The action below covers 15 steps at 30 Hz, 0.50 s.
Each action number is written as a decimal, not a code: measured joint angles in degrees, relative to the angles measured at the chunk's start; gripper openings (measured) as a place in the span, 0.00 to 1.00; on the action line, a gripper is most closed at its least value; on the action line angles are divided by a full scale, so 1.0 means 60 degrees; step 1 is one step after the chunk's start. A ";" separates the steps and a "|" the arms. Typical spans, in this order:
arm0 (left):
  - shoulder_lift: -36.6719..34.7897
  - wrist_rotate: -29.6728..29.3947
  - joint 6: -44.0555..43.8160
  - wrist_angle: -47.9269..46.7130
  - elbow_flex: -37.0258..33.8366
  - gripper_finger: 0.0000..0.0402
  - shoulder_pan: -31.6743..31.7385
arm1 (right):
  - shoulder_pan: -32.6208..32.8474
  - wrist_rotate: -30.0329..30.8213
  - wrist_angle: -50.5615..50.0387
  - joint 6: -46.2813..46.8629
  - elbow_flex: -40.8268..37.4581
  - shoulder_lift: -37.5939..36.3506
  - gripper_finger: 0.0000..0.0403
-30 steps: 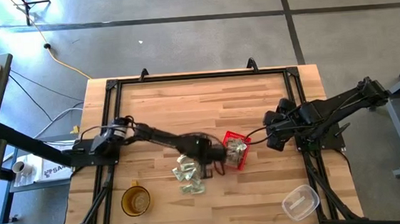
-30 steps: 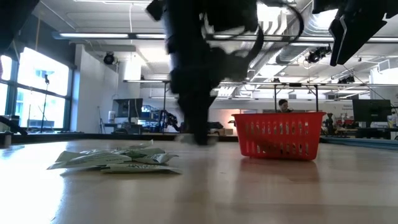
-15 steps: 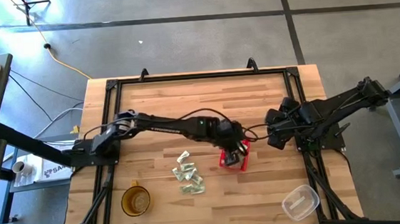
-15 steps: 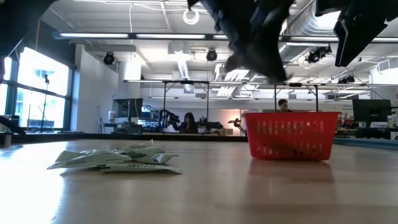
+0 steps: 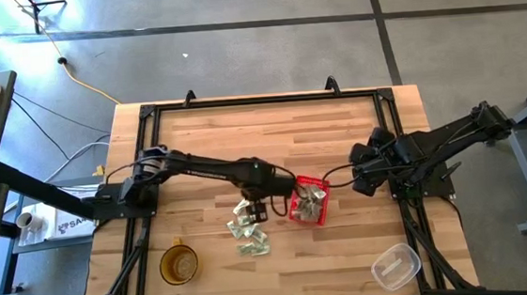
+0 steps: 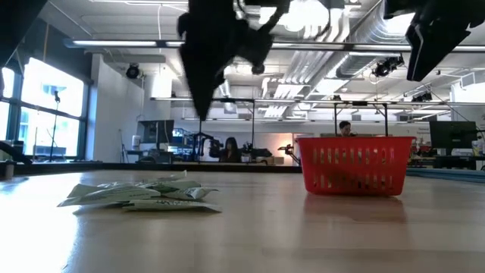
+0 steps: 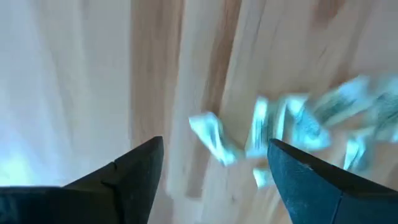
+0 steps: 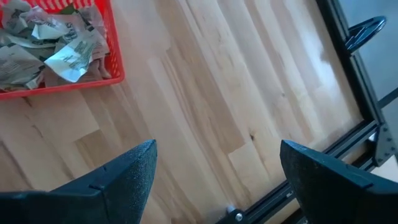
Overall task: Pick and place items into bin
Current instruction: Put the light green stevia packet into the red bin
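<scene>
The left pincer [image 5: 254, 208] hangs spread and empty over the packets [image 5: 248, 232] – bare desk [image 5: 244, 135] beyond. The right pincer [image 5: 357, 180], fingers apart and empty, waits near the red basket [image 5: 306, 201] – well inside the desk's edge.

Your red basket [image 5: 308, 205] sits mid-desk, upright, holding crumpled packets; more pale green-white packets [image 5: 249, 231] lie heaped beside it.

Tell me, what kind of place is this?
Probably a robotics lab or open workshop. Two robot arms work at a framed wooden table holding a red basket and packets. Behind are exposed ceiling ducts, workbenches, and a person seated at equipment.
</scene>
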 joint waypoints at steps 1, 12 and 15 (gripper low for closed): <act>-0.0022 0.0136 -0.0325 -0.0025 -0.0328 0.80 -0.0006 | 0.0000 0.0080 0.0004 -0.0027 0.0004 0.0000 0.82; -0.0151 0.0415 -0.3724 0.1576 -0.3075 0.75 0.0005 | 0.0000 0.0290 0.0036 -0.0149 0.0000 -0.0001 0.82; -0.0164 0.0655 -0.3809 0.2291 -0.3560 0.74 -0.0038 | 0.0000 0.0286 0.0039 -0.0149 0.0001 0.0000 0.82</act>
